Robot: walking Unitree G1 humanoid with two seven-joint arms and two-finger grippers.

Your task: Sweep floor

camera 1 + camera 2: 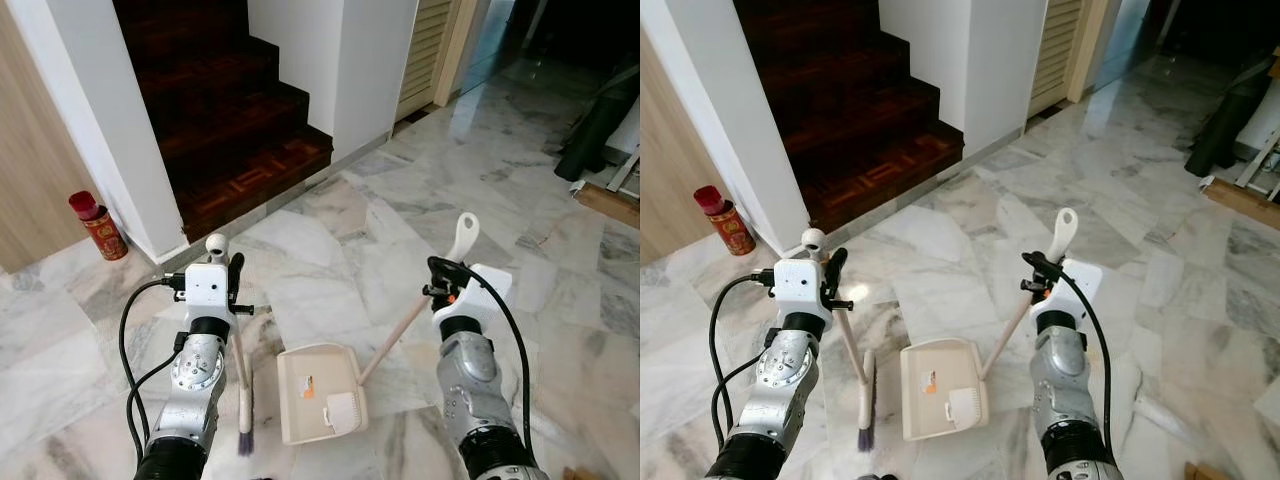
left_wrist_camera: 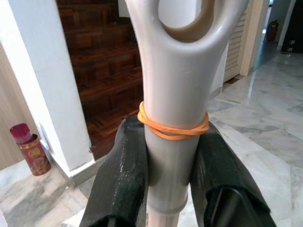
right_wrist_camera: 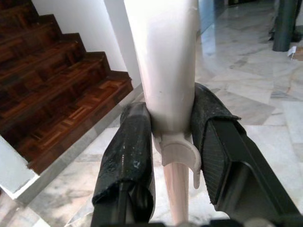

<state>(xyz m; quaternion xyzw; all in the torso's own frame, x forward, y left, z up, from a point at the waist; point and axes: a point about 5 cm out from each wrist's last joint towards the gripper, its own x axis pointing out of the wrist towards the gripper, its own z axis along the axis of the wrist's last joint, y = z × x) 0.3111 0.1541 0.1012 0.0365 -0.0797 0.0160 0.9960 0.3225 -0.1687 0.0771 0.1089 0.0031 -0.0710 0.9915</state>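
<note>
We can't read the dustpan (image 1: 318,392) sticker. Broom (image 1: 243,400) handle top cut off in left wrist view; red can (image 1: 98,226) label unreadable.

Open marble floor (image 1: 330,250) fwd; stairs (image 1: 225,120) & red can (image 1: 98,225) ahead-left.

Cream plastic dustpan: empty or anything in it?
Not empty. The cream plastic dustpan lies flat on the marble floor with a white scrap and a small orange bit in its tray.

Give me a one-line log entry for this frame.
left gripper: shut on broom | right gripper: shut on dustpan handle | dustpan: on floor, paper scrap inside
</note>
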